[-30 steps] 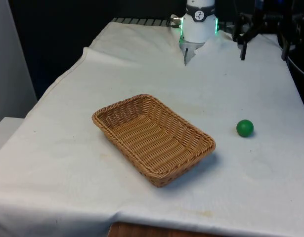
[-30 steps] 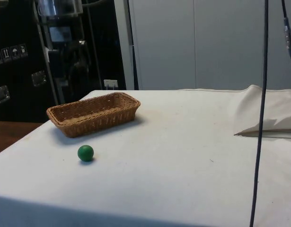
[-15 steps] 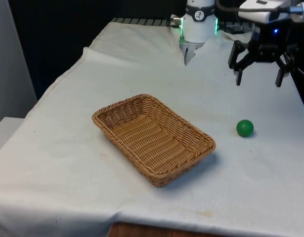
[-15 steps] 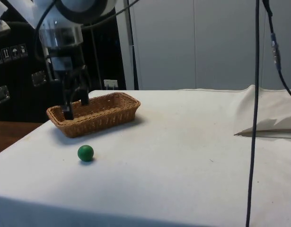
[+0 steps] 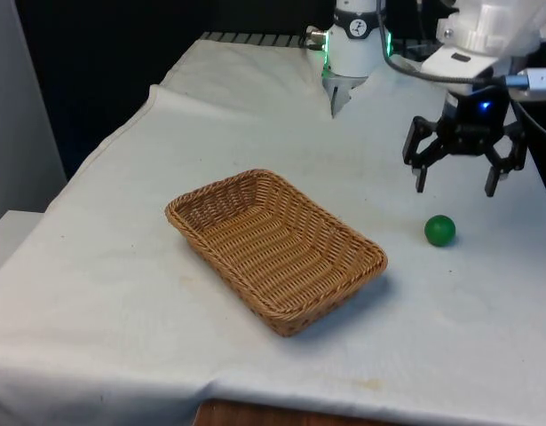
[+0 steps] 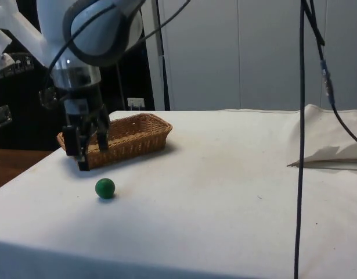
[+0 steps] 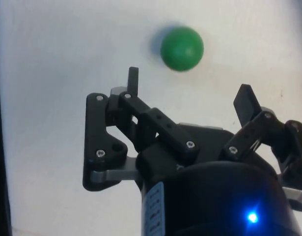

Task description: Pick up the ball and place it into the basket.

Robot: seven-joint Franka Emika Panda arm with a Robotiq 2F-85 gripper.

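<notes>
Green ball point(image 5: 439, 230) sits on the white cloth point(image 5: 122, 266), well apart from the wicker basket point(image 5: 274, 248), toward the front view's right. Claw point(image 5: 454, 184) hovers above and just behind it, fingers spread wide, empty. Approach step. Next: centre over ball, descend, close.

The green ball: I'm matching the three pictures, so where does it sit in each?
Front view: green ball on the cloth, right of the basket, below the gripper.
Side view: in front of the basket, lower left.
Wrist view: just beyond the fingertips.
Shared landmark: the gripper.
</notes>
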